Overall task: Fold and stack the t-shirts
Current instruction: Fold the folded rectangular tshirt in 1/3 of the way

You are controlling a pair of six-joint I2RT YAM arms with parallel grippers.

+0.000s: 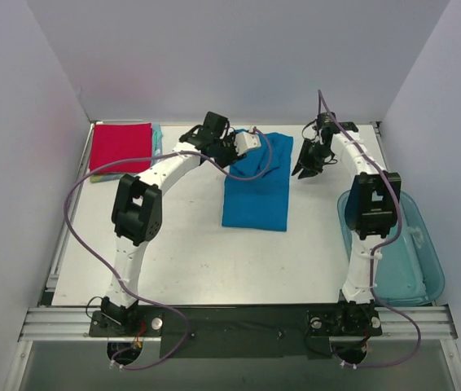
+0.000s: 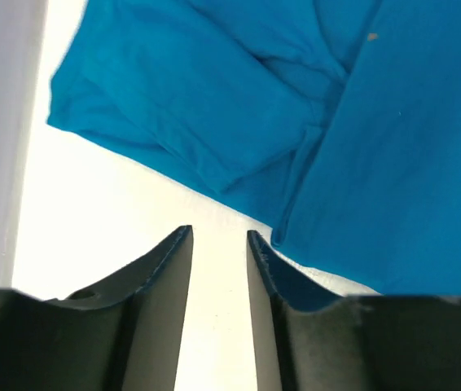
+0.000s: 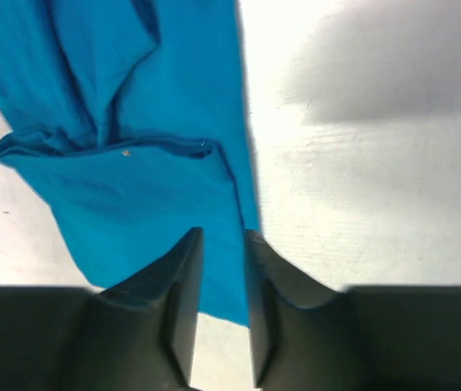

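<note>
The bright blue t-shirt (image 1: 255, 186) lies part folded in the middle of the table, its far end rumpled. My left gripper (image 1: 232, 155) is open and empty at the shirt's far left corner; in the left wrist view (image 2: 218, 236) bare table shows between its fingers, with the shirt (image 2: 296, 122) just ahead. My right gripper (image 1: 305, 169) is open at the shirt's right edge; in the right wrist view (image 3: 222, 238) it hovers over that edge of the shirt (image 3: 133, 187). The red t-shirt (image 1: 120, 145) lies folded at the far left on a light teal one (image 1: 157, 138).
A translucent blue plastic bin (image 1: 414, 261) sits at the right edge beside the right arm. White walls close in the table at the back and sides. The left arm's elbow (image 1: 137, 208) stands left of the blue shirt.
</note>
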